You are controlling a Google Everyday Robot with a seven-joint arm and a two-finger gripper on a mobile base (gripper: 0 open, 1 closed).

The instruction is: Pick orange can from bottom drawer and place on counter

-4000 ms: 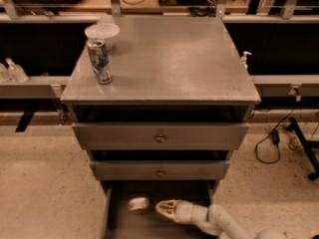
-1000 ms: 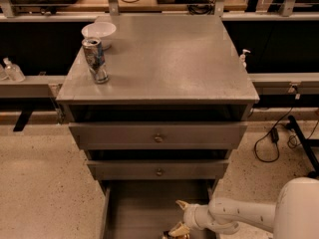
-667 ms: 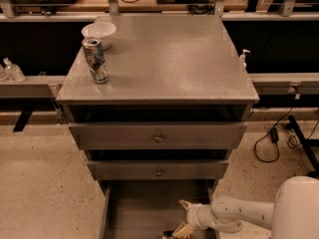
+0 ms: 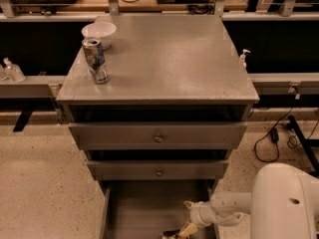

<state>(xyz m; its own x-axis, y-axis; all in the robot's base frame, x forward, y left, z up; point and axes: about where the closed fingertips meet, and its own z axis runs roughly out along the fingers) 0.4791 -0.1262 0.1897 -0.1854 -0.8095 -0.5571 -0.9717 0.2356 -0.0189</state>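
Observation:
The bottom drawer (image 4: 139, 203) is pulled open under the two knobbed drawers. My gripper (image 4: 188, 217) is inside it at the front right, on a white arm that comes in from the right. Its two tan fingers (image 4: 188, 204) are spread apart, so it is open. A small dark, gold-tinted object, which looks like the orange can (image 4: 169, 234), lies at the frame's bottom edge. It sits just left of the lower fingertip and is mostly cut off. I cannot tell whether the finger touches it. The grey counter (image 4: 169, 59) tops the cabinet.
A blue-and-silver can (image 4: 95, 60) stands on the counter's left side, with a white bowl (image 4: 98, 33) behind it. The robot's white body (image 4: 284, 203) fills the lower right. Cables (image 4: 271, 138) lie on the floor to the right. A shelf rail (image 4: 30, 86) runs along the left.
Four seconds ago the can lay further back and to the left in the drawer, with the gripper reaching beside it. Now both are at the drawer's front. Over the last second the gripper barely moved.

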